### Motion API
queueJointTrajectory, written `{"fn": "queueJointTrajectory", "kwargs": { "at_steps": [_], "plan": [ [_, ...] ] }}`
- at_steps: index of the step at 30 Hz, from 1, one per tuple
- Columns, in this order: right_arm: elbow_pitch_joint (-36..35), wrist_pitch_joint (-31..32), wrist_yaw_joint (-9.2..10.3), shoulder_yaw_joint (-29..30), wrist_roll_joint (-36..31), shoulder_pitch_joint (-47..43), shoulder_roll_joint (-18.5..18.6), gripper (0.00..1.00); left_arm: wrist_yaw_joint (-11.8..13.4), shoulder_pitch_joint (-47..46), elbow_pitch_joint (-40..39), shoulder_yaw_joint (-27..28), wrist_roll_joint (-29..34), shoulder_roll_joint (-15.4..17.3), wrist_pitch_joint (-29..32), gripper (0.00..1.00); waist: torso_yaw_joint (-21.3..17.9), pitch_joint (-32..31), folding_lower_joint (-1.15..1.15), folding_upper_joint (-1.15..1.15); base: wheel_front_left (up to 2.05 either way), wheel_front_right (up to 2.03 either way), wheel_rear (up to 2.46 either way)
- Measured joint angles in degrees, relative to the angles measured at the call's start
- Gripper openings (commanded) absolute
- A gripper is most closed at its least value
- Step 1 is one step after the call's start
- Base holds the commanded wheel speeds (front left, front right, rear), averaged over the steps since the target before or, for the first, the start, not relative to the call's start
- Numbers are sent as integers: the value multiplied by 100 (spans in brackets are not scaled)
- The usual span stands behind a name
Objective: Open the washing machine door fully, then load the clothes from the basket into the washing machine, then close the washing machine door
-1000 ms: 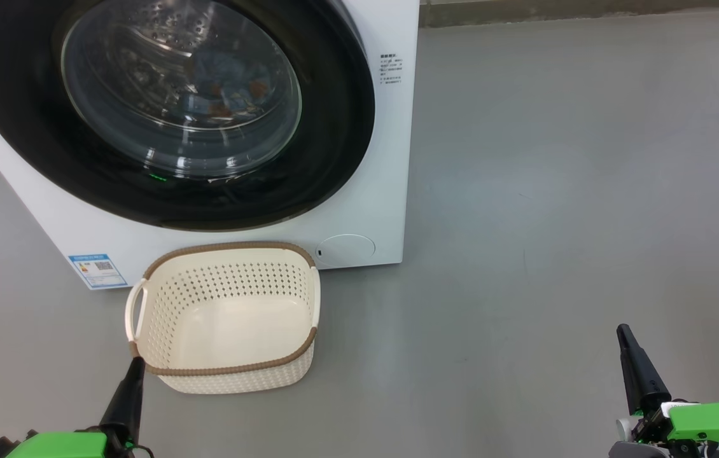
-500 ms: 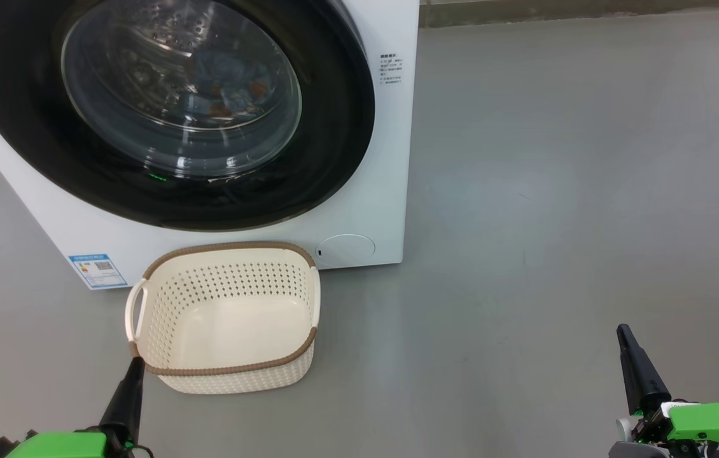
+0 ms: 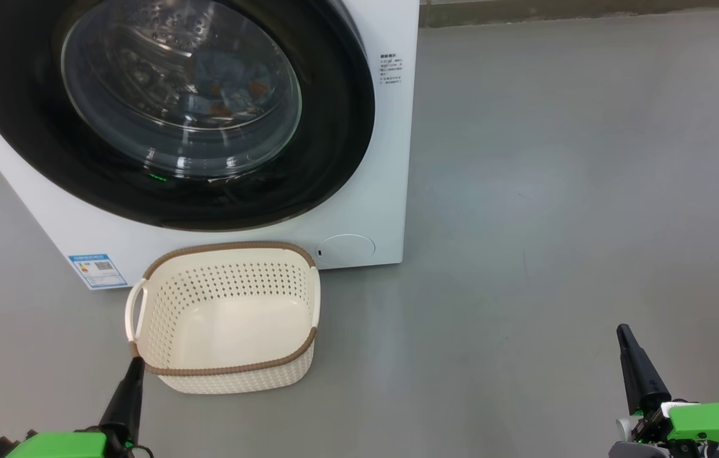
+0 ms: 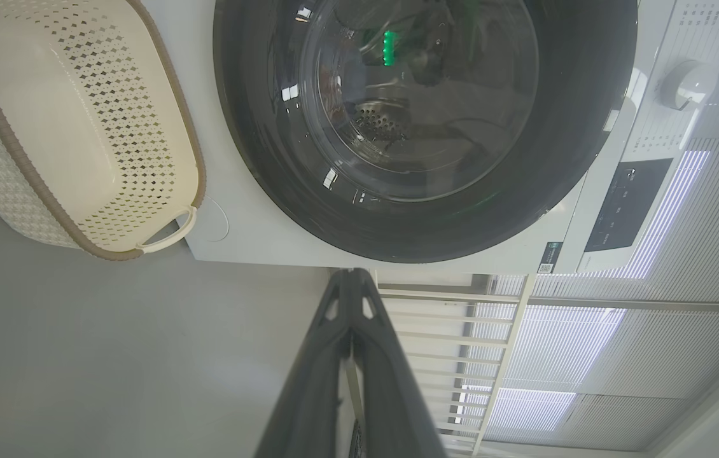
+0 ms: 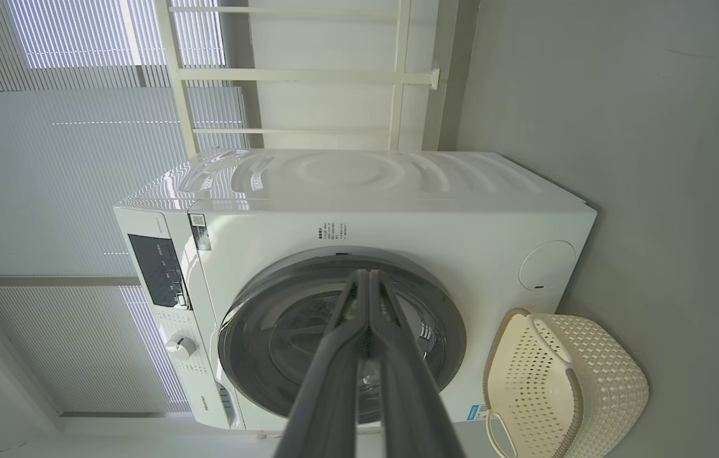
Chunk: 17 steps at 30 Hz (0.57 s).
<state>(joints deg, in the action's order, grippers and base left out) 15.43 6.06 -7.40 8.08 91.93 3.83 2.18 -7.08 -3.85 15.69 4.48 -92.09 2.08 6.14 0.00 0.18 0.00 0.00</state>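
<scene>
The white washing machine (image 3: 391, 159) stands at the upper left with its round black washing machine door (image 3: 334, 127) shut flat against its front. Through the glass window, the light-blue and orange clothes (image 3: 229, 83) lie inside the drum. The cream basket (image 3: 226, 318) sits on the floor before the machine with nothing in it. My left gripper (image 3: 135, 362) is shut and holds nothing, its tip just beside the basket's near left corner. My right gripper (image 3: 623, 334) is shut and holds nothing, low at the right, far from the machine. The door (image 4: 283, 178) and basket (image 4: 79, 127) also show in the left wrist view, the machine (image 5: 397, 210) in the right wrist view.
Bare grey floor (image 3: 557, 191) spreads to the right of the machine. A round service flap (image 3: 345, 248) and a blue label sticker (image 3: 97, 270) mark its lower front. White window blinds (image 5: 79, 114) and a white frame (image 5: 308, 76) stand behind the machine.
</scene>
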Motion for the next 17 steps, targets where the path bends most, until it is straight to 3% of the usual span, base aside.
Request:
{"fn": "queueJointTrajectory", "kwargs": {
  "at_steps": [17],
  "plan": [
    [0, 0, 0, 0, 0, 0, 0, 0, 0, 0, 0, 3, 0, -1, 1, 0, 0, 0, 0, 0, 0, 0, 0]
  ]
}}
